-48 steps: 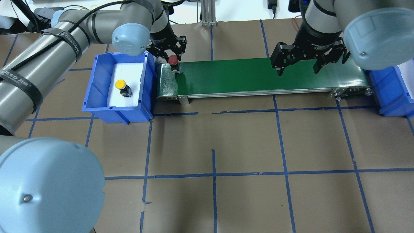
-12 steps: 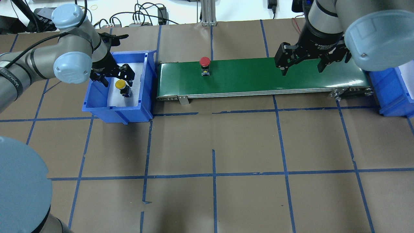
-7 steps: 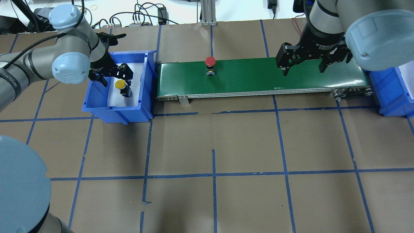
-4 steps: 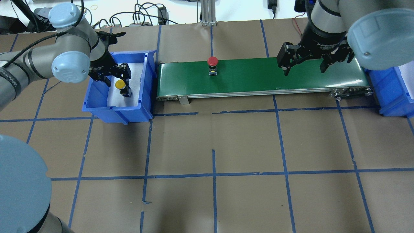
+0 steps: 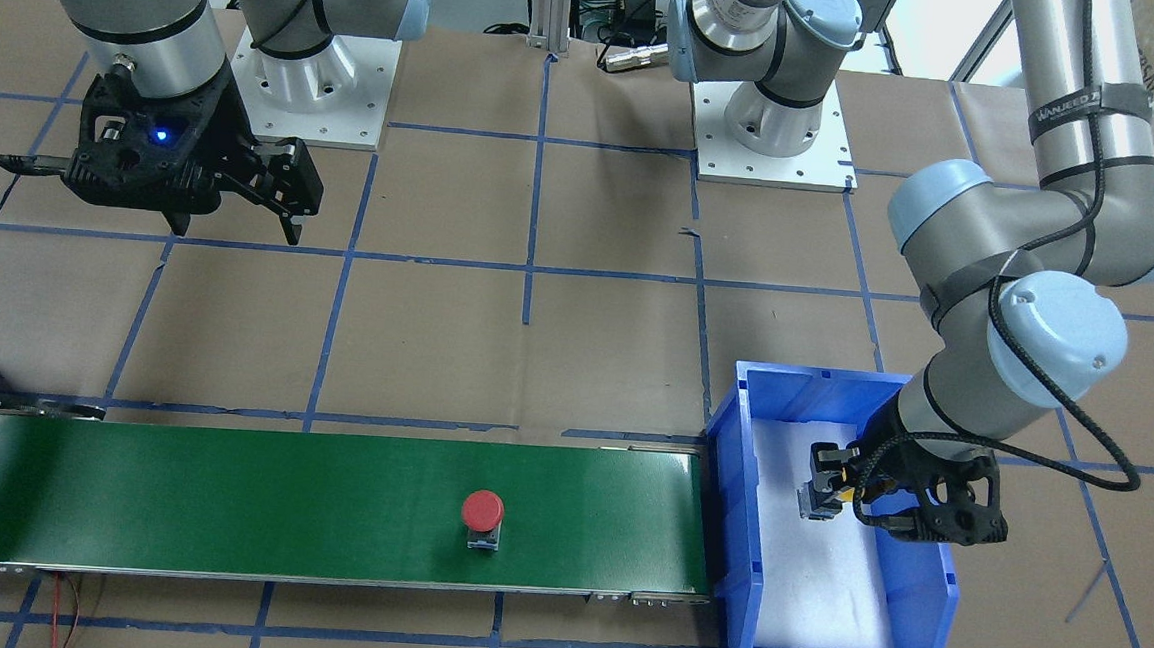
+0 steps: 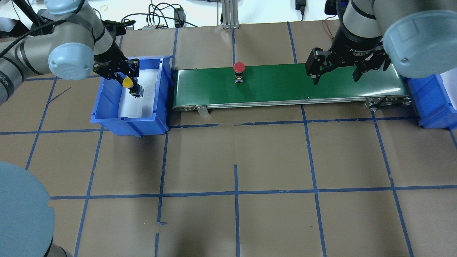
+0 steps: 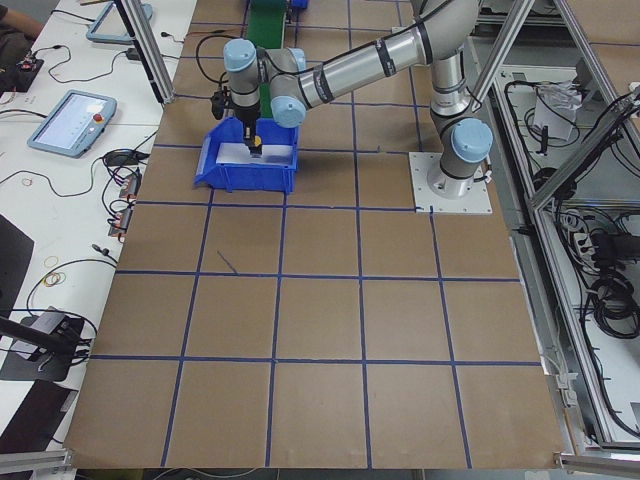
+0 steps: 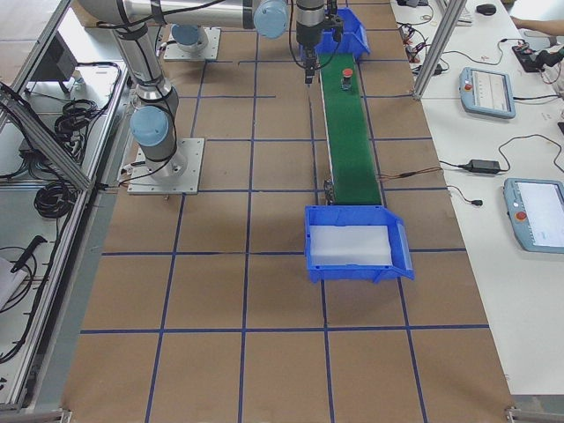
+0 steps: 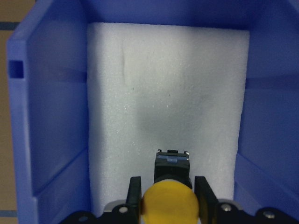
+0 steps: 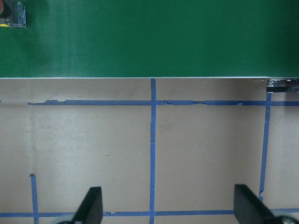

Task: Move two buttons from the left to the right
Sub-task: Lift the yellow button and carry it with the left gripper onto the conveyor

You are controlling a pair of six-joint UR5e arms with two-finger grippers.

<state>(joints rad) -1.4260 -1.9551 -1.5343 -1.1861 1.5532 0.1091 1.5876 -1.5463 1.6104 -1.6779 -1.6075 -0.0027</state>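
The yellow button point(image 6: 127, 82) is held between my left gripper's fingers point(image 9: 135, 193), lifted a little above the white foam in the left blue bin point(image 6: 132, 125). The left gripper point(image 6: 128, 75) is shut on it; in the left wrist view the yellow cap point(image 9: 170, 205) sits between the jaws with its black body pointing out. The red button point(image 6: 239, 67) stands upright on the green conveyor belt point(image 6: 285, 85), left of the middle; it also shows in the front view point(image 5: 482, 512). My right gripper point(image 6: 335, 73) is open and empty over the table in front of the belt.
A second blue bin point(image 6: 433, 103) with white foam stands at the belt's right end, also in the right exterior view point(image 8: 352, 264). The table is brown paper with a blue tape grid. Cables lie along the far edge.
My left gripper has shut on the yellow button and raised it off the foam. The red button has ridden the belt to the right. The right gripper has barely moved.
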